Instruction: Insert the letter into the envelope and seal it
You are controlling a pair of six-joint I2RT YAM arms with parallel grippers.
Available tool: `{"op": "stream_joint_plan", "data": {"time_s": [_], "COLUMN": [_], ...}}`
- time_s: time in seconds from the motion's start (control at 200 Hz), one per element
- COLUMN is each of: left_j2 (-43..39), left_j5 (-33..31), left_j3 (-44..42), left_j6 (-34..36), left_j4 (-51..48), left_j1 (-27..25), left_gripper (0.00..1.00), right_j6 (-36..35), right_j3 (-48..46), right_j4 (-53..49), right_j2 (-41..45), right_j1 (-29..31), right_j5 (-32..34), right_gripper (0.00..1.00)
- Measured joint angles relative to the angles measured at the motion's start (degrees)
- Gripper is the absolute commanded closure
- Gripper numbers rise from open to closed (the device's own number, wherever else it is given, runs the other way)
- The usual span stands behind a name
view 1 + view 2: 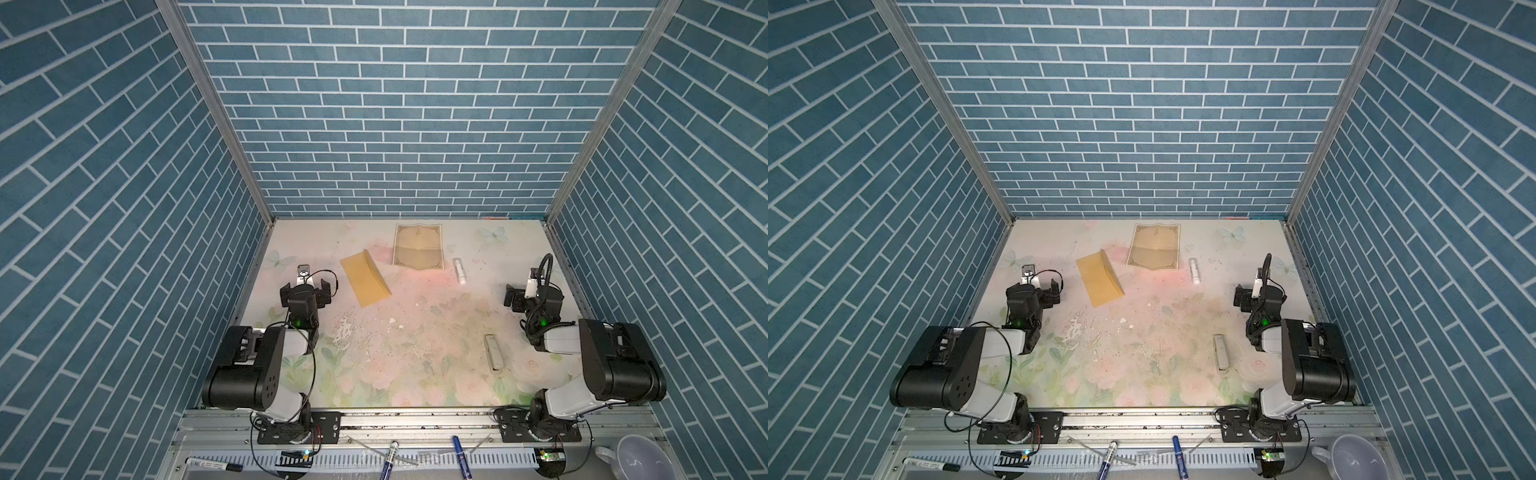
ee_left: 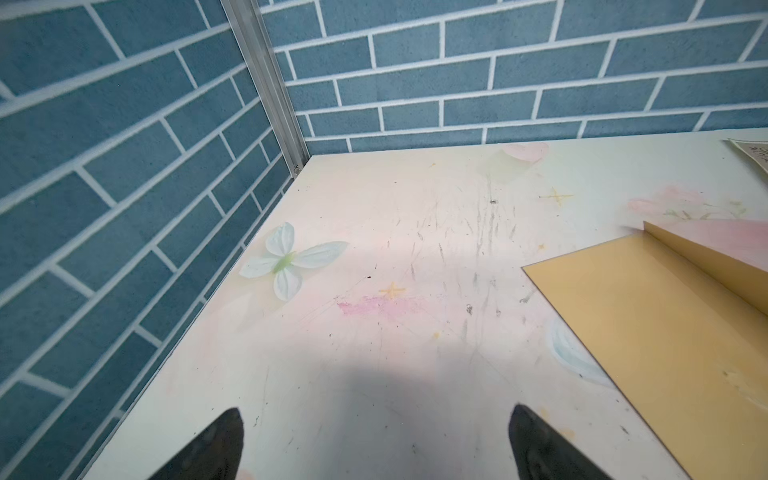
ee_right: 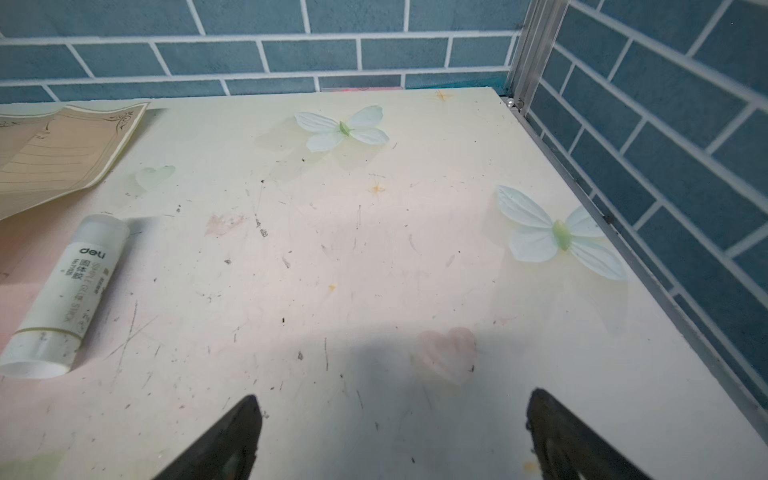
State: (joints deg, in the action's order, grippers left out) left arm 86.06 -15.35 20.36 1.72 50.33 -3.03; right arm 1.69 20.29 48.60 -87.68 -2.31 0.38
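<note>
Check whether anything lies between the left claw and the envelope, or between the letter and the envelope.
Nothing visible does. Bare table separates the open left claw from the envelope, and the envelope from the letter. The glue stick lies right of the letter in both top views, clear of both paths.

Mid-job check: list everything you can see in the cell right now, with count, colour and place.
letter: 1, tan with dark border, flat at the table's far middle
envelope: 1, mustard yellow, flap open, angled, left of the letter
glue stick: 1, white, lying right of the letter
stapler-like object: 1, grey-white, near right of the table
markers: 3, one black, two blue, on the front rail
cup: 1, pale, front right corner
table: 1, pale floral print, scuffed
left end effector: 1, black, open, empty, over the table's left
right end effector: 1, black, open, empty, over the table's right
</note>
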Motion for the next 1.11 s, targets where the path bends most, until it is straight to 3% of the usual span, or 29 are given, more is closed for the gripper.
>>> {"op": "stream_joint_plan", "data": {"time_s": [0.99, 1.105], "left_j2": [0.00, -0.22], "left_j5": [0.00, -0.20], "left_j3": [0.00, 0.00], "left_j6": [0.00, -0.02], "left_j4": [-0.11, -0.44], "left_j1": [0.00, 0.00], "left_gripper": [0.00, 0.00], "right_j6": [0.00, 0.00], "right_j3": [0.02, 1.40], "right_j4": [-0.20, -5.14], "right_j2": [-0.20, 1.84], "right_j1": [-0.02, -0.02], "right_j5": [-0.04, 0.02], "right_gripper": [0.01, 0.01]}}
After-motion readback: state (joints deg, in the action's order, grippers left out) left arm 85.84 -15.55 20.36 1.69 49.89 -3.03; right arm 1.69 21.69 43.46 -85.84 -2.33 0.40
